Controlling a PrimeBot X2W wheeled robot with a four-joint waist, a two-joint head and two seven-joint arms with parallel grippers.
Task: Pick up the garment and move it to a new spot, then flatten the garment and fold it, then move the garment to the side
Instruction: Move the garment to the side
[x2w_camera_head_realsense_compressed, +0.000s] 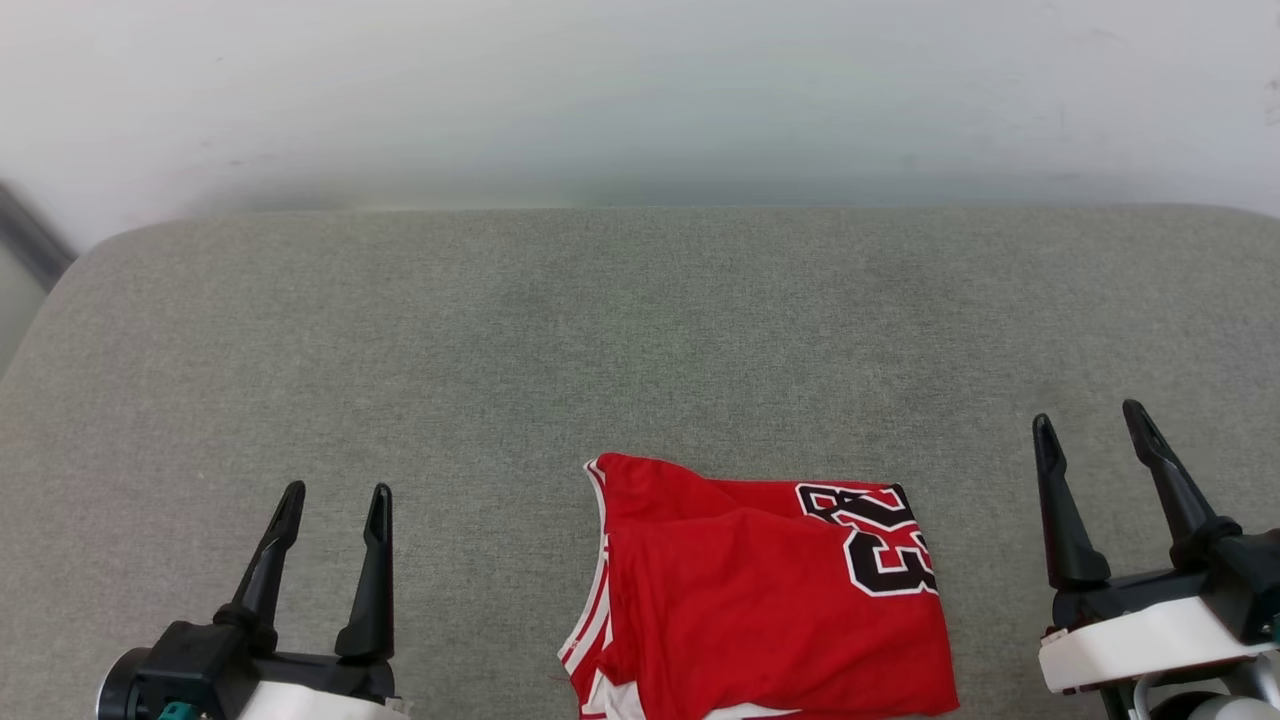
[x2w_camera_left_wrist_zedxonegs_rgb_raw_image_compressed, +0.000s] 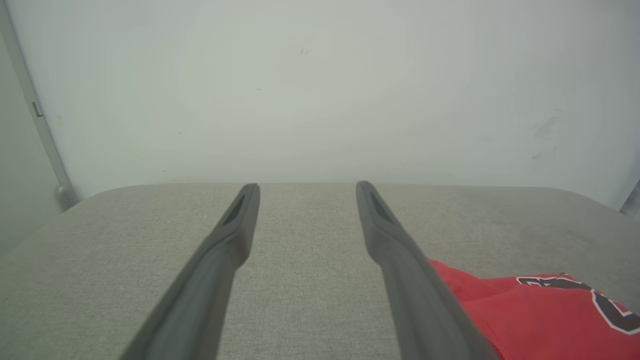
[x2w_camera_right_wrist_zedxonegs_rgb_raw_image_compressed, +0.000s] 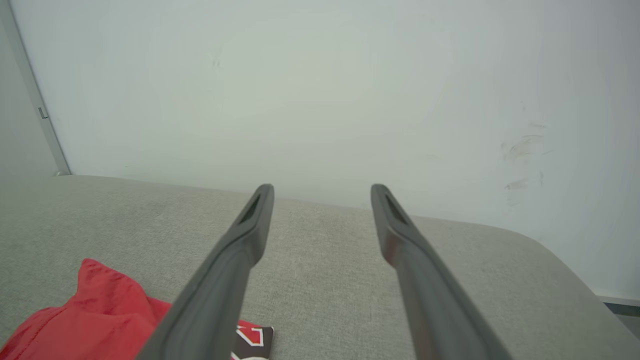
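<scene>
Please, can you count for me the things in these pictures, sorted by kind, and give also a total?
Clothing: 1, the garment, red with a black "23".
Grippers: 2, the left gripper and the right gripper, both open, holding nothing.
Furniture: 1, the grey padded surface under the garment.
Total: 4

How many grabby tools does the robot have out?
2. The left tool is at the lower left of the head view and the right tool at the lower right. Both are open, with the red shirt lying between them.
</scene>
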